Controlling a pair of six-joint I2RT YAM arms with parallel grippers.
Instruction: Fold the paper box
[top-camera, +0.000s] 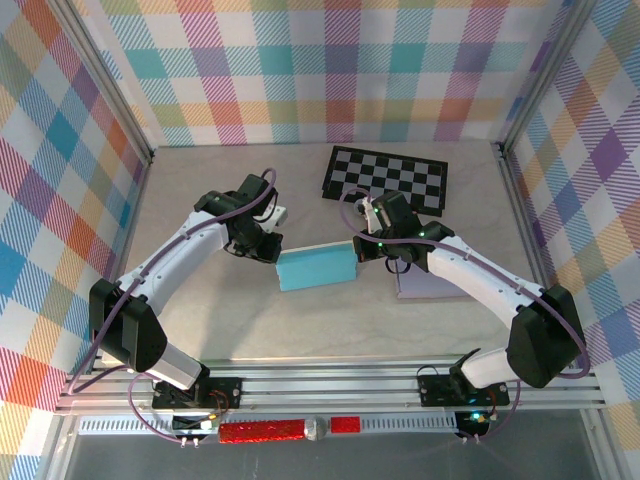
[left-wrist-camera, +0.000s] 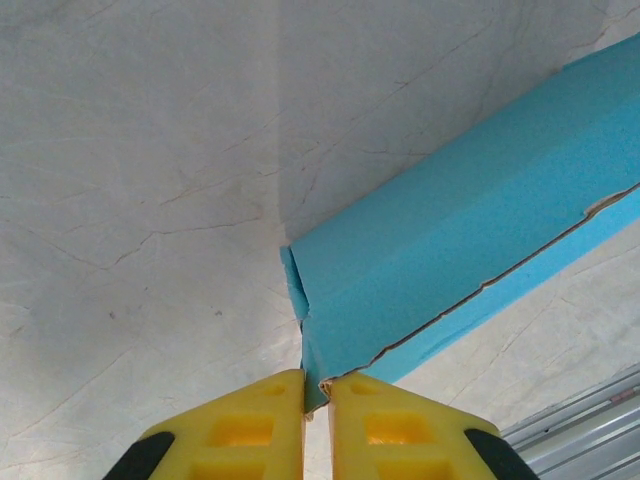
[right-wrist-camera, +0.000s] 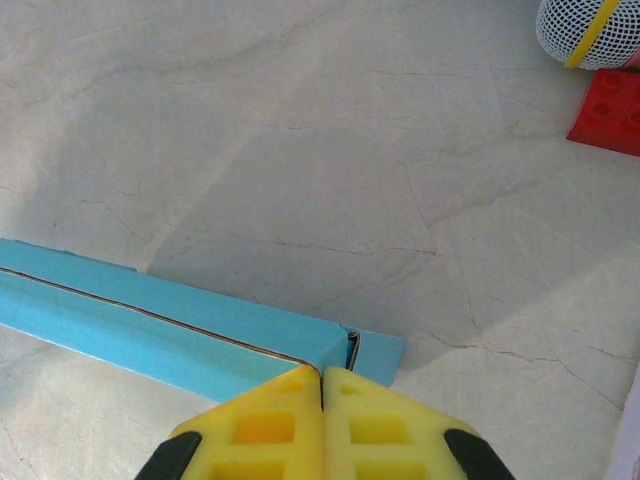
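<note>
Two claws were set at opposite ends of the paper box (top-camera: 317, 268), which was up in the air near the middle of the worktop (top-camera: 220, 320). The left claw (left-wrist-camera: 317, 382) was pinched on the ragged corner edge at the box's left end. The right claw (right-wrist-camera: 322, 372) was closed, fingers together at the box's right end edge; whether paper was caught there could not be told. Open worktop was left in front of the box. A checkered board (top-camera: 386, 178) lay well behind it, and a lavender pad (top-camera: 415, 288) near its right end.
</note>
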